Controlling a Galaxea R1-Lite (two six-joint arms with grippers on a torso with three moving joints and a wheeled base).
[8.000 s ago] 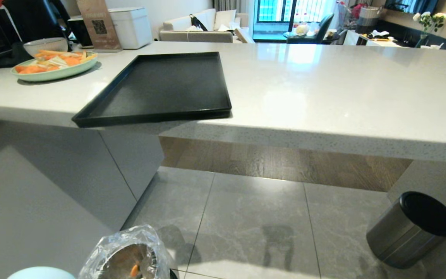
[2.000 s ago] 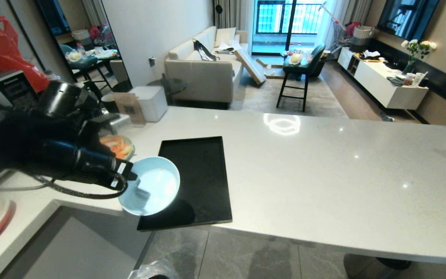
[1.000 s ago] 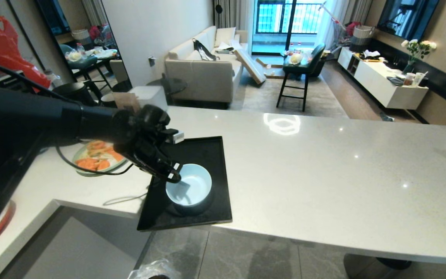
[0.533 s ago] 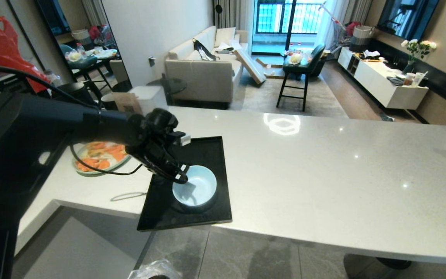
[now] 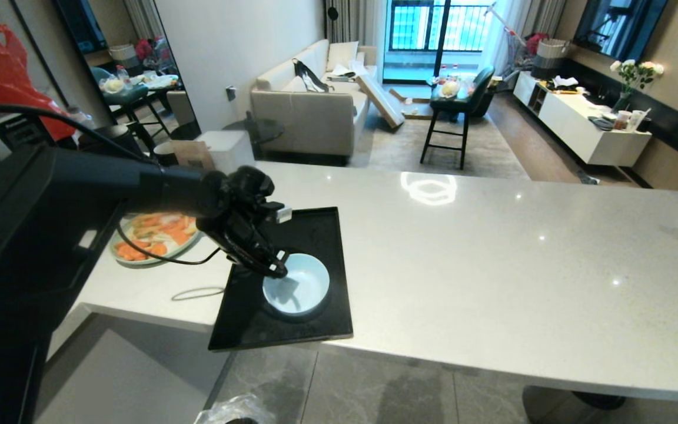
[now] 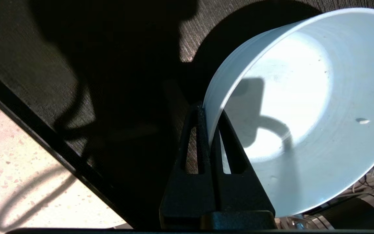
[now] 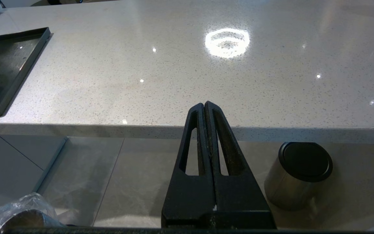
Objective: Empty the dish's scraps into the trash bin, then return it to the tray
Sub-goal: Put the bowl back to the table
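Note:
The dish (image 5: 298,288), a small pale blue bowl, sits upright on the near part of the black tray (image 5: 315,229). My left gripper (image 5: 277,272) is shut on the dish's left rim. In the left wrist view its fingers (image 6: 210,112) pinch the thin wall of the dish (image 6: 304,107), one inside and one outside. The inside of the dish holds no scraps, only a tiny fleck. The trash bin (image 5: 236,412) with its clear bag shows on the floor below the counter edge. My right gripper (image 7: 204,104) hangs shut and empty above the counter's front edge.
A pale-green plate (image 5: 153,235) of orange slices lies on the counter left of the tray. A dark steel cylinder (image 7: 297,175) with a black top stands on the floor to the right. The tray's front edge overhangs the counter (image 5: 492,265).
Over the last second my left gripper carried the dish slightly right and lowered it onto the tray. Two seconds ago the dish hung tilted off the tray's left edge.

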